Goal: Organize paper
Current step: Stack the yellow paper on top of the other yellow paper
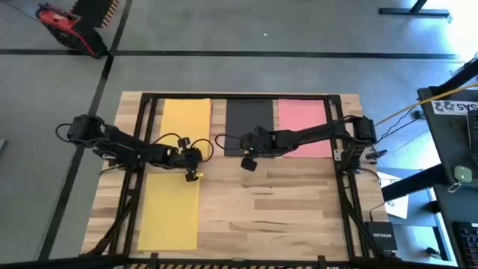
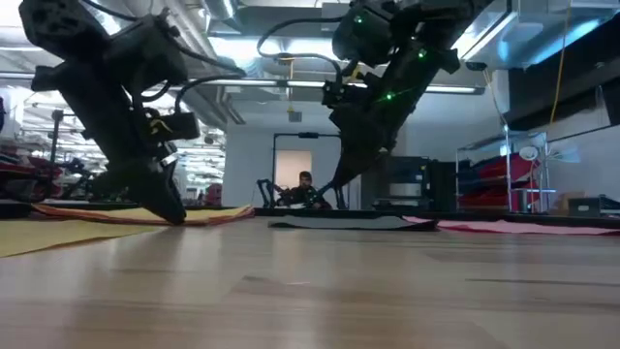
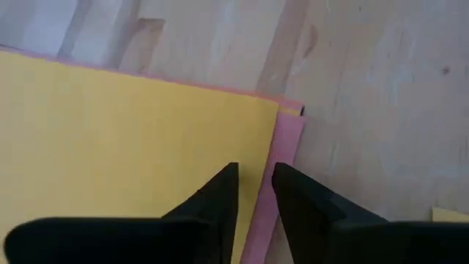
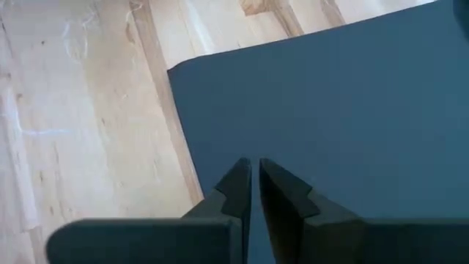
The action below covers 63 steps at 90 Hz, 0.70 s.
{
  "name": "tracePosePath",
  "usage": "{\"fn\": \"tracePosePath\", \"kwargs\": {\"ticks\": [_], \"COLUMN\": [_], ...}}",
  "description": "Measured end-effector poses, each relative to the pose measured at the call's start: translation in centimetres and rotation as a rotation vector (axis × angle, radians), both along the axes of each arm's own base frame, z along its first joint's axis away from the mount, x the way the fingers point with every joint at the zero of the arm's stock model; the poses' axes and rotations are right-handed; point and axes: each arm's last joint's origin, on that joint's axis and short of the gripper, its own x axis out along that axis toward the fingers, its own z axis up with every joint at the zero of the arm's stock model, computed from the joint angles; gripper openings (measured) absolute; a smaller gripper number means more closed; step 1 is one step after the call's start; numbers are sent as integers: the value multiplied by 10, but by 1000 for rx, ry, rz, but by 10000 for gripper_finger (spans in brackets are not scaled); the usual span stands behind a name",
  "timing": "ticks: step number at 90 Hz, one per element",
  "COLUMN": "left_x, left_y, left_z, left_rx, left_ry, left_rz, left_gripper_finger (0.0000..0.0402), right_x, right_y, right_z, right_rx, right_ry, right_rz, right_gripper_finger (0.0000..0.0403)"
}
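While the left gripper pinched at paper edges, most sheets lay apart on the table.

Where the left gripper (image 3: 255, 192) came down, its fingers were close together, with only a thin gap, right over the edge of a yellow sheet (image 3: 124, 139) that had a pink sheet (image 3: 282, 147) peeking out under it; I could not tell if it really held them. The right gripper (image 4: 254, 183) had its fingers almost shut above the black sheet (image 1: 249, 119). Farther out, a pink sheet (image 1: 305, 127) lay just beside the black one, and another yellow sheet (image 1: 169, 213) lay near the front of the table (image 1: 284, 217). The paper looked spread out, not in one pile, so most of the sorting seemed left to do.
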Motion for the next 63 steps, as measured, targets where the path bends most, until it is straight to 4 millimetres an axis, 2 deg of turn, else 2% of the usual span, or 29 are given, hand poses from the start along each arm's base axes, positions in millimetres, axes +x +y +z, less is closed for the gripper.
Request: {"fn": "tracePosePath", "kwargs": {"ticks": [16,50,63], "left_x": [8,8,9], "left_y": [-1,-2,-1], "left_z": [21,37,35], "left_rx": [5,-46,-49], "left_ry": [29,2,-12], "left_rz": [-35,52,53], "left_gripper_finger": [6,0,0], "right_x": [0,0,-1], "right_y": [0,0,-1], "right_z": [0,0,0], "right_rx": [0,0,-17], "right_ry": [1,5,7], "right_rz": [0,1,-8], "right_gripper_finger": [19,19,19]}}
